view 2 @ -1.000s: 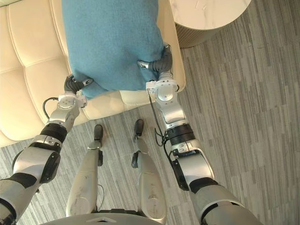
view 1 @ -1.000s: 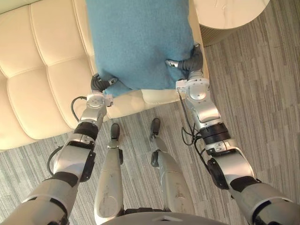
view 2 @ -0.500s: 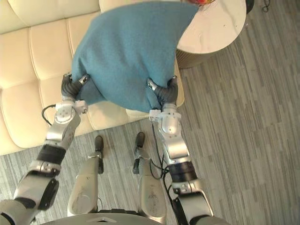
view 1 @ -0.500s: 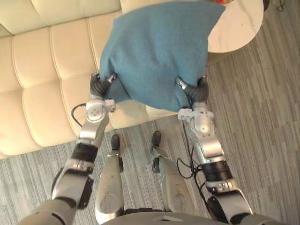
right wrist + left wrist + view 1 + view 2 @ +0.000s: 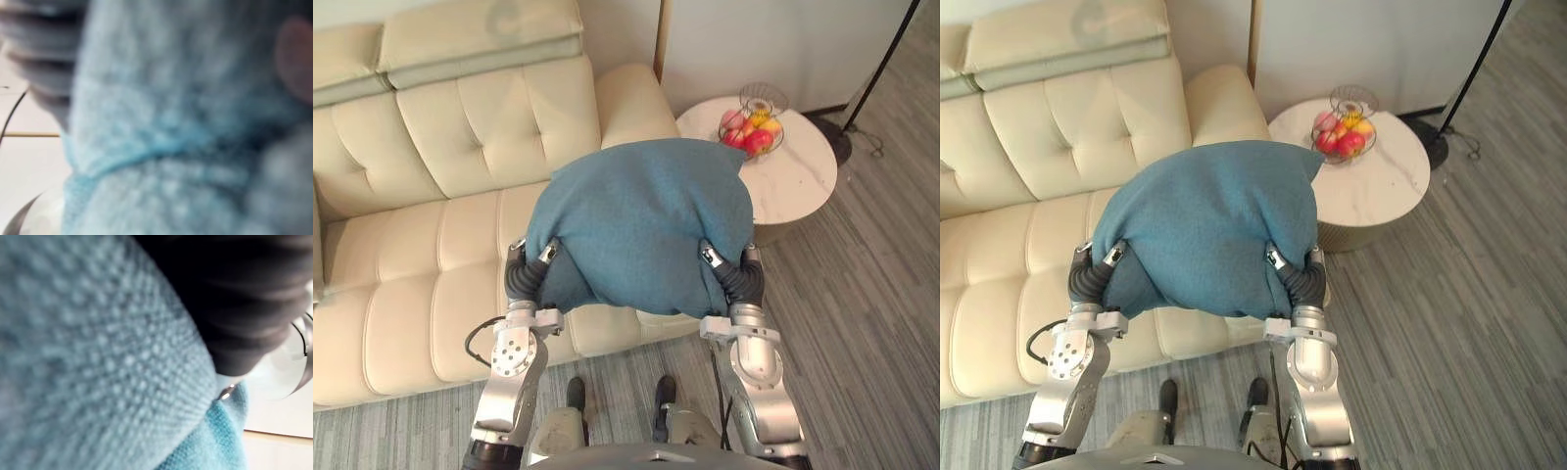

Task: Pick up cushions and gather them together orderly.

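You're looking down on the cream sofa (image 5: 431,274). The blue cushion (image 5: 641,220) is hanging in the air over the sofa's right end, beside the round table (image 5: 798,184). Your left hand (image 5: 521,279) and right hand (image 5: 744,282) are each pinching a near corner of the cushion, with the thumb on top and the fingers tucked beneath. A fruit basket (image 5: 762,100) is sitting on the table.

Cream leather sofa (image 5: 440,147), tufted back and seat, stands against a plain white wall (image 5: 754,39). Just beside its right arm: round side table (image 5: 798,186), white marbled top. Wire bowl of red and yellow fruit (image 5: 751,125) sits on the table's far edge. Thin black lamp pole (image 5: 886,54) rises from a dark base (image 5: 837,147) near the table. Floor (image 5: 871,323): grey, streaked planks.
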